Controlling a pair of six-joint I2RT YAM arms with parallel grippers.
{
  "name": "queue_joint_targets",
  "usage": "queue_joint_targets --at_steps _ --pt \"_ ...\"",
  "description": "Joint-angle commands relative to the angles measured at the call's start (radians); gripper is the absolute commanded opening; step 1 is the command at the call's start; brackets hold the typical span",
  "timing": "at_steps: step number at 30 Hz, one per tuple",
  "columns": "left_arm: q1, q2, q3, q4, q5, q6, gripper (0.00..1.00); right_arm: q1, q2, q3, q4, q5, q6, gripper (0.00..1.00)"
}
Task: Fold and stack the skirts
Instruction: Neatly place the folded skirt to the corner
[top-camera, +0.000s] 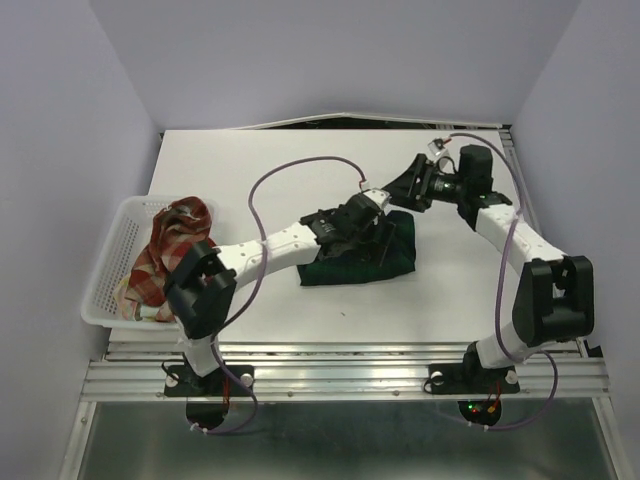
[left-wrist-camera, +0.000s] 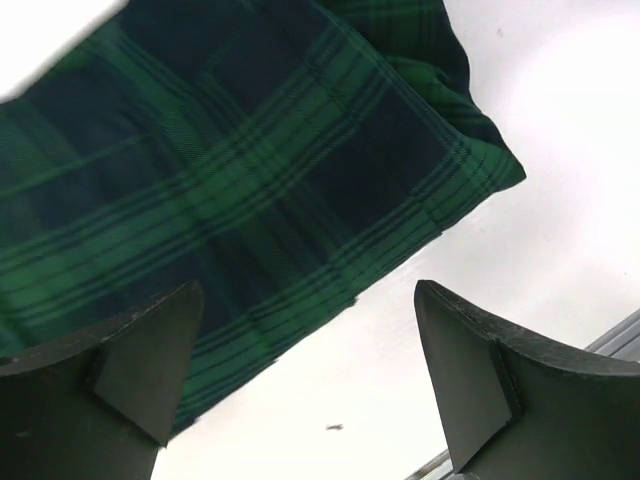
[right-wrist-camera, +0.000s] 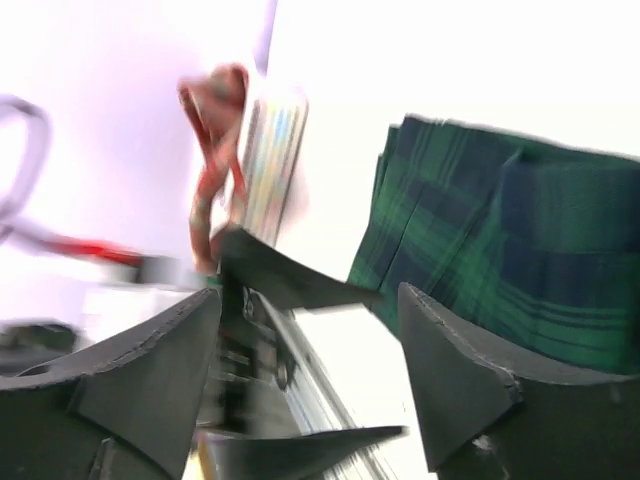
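fingers (left-wrist-camera: 140, 370) of the left gripper (left-wrist-camera: 305, 320) are standing wide apart in the left wrist view, released and gripping nothing, with bare table (left-wrist-camera: 560, 200) showing between them. they are hanging over the lower right edge of the dark green-navy plaid skirt (left-wrist-camera: 250, 170), which is filling the upper left of that frame as a folded slab, its corner pointing toward the right edge. in the top view this skirt (top-camera: 350, 265) is lying folded at the centre of the frame, and the left gripper (top-camera: 380, 235) is reaching across it from the lower left. the right gripper (top-camera: 400, 190) is hanging just beyond the skirt's upper right corner, apart from the cloth. in the blurred right wrist view its 2 fingers (right-wrist-camera: 460, 380) are also spread, released, with nothing between them, and the green skirt is sitting in the right half of the frame. at the left edge of the top view a white mesh basket (top-camera: 105, 265) is holding the red-and-cream plaid skirt (top-camera: 175, 240), bunched and unfolded, and a pale scrap of the pastel skirt (top-camera: 130, 298) is peeking out beneath it at the basket's lower end.
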Motion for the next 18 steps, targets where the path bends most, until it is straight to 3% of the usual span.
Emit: queue_joint_targets --at_steps 1,5,9,12,16,18 --pt "-0.008 0.151 0.117 -0.056 -0.096 -0.206 0.99 -0.140 -0.052 0.065 -0.178 0.061 -0.081 0.81" --pt "-0.022 0.334 0.220 -0.116 -0.099 -0.249 0.99 -0.236 -0.092 0.063 -0.268 0.068 -0.154 0.84" --pt "0.008 0.436 0.277 -0.149 -0.139 -0.191 0.99 -0.273 -0.107 0.063 -0.331 0.062 -0.223 0.84" --pt "0.094 0.462 0.306 -0.158 -0.122 -0.015 0.99 -0.282 -0.100 0.068 -0.351 0.067 -0.253 0.84" --pt "0.275 0.483 0.328 -0.237 0.138 0.265 0.98 -0.291 -0.062 0.097 -0.351 0.070 -0.272 0.88" --pt "0.336 0.488 0.328 -0.256 0.162 0.388 0.98 -0.291 -0.043 0.111 -0.350 0.070 -0.275 0.89"
